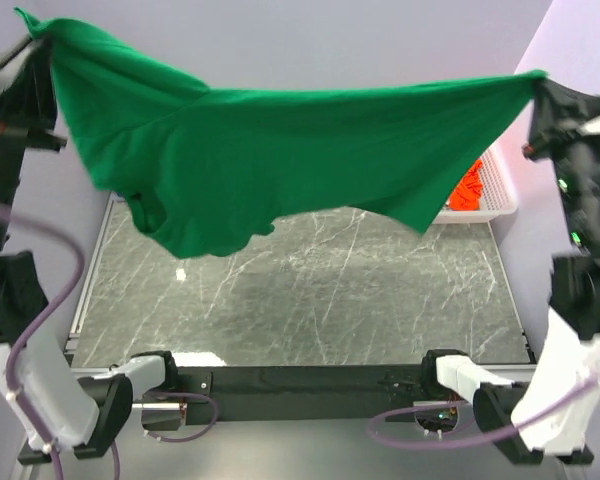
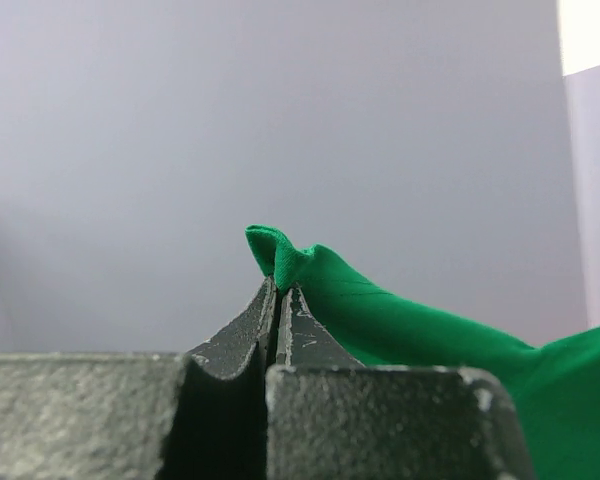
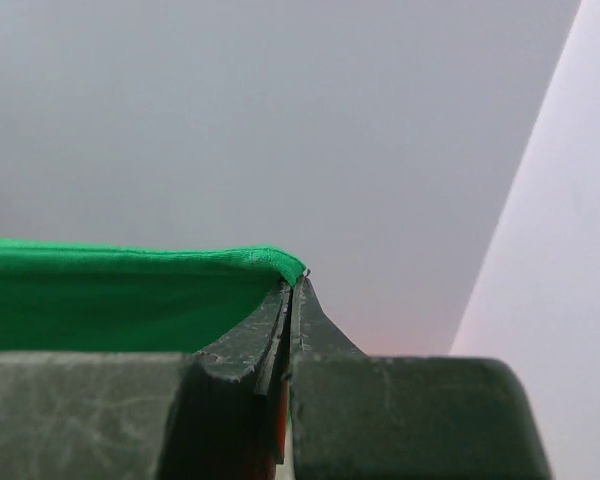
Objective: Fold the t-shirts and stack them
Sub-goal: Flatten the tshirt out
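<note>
The green t-shirt (image 1: 280, 150) hangs spread wide in the air above the table, stretched between both grippers. My left gripper (image 1: 32, 30) is shut on its upper left corner, high at the far left; the pinched green cloth shows in the left wrist view (image 2: 280, 255). My right gripper (image 1: 540, 88) is shut on the shirt's right corner, high at the far right; the green edge shows in the right wrist view (image 3: 130, 290). An orange t-shirt (image 1: 467, 188) lies in the white basket (image 1: 502, 190), partly hidden by the green one. The red t-shirt is out of view.
The dark marble tabletop (image 1: 310, 290) lies below the hanging shirt. The white mesh basket stands at the table's far right corner. Light walls close in at the back and right. Purple cables loop by both arm bases.
</note>
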`<state>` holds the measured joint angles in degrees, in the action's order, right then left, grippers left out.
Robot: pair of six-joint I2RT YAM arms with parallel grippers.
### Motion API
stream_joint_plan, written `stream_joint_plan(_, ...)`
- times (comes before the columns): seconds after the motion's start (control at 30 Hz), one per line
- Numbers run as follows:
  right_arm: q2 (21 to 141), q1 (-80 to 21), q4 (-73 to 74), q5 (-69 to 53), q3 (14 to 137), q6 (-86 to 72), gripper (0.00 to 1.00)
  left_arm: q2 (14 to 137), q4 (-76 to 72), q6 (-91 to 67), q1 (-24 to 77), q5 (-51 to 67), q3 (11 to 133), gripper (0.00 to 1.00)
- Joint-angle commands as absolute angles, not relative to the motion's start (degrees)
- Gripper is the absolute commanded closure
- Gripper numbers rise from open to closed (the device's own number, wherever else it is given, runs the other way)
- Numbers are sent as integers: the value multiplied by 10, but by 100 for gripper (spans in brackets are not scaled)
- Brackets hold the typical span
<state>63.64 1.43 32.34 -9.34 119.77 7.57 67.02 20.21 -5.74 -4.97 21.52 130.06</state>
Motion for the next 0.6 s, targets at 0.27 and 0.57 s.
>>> stream_joint_plan(0.27, 635, -51, 293, -215, 1076, -5, 100, 707, 194, -255, -18, 461, 1108, 99)
stream_joint_plan(0.57, 723, -16, 357, -100, 1165, 79, 100, 751, 297, -63, -27, 174, 1243, 99)
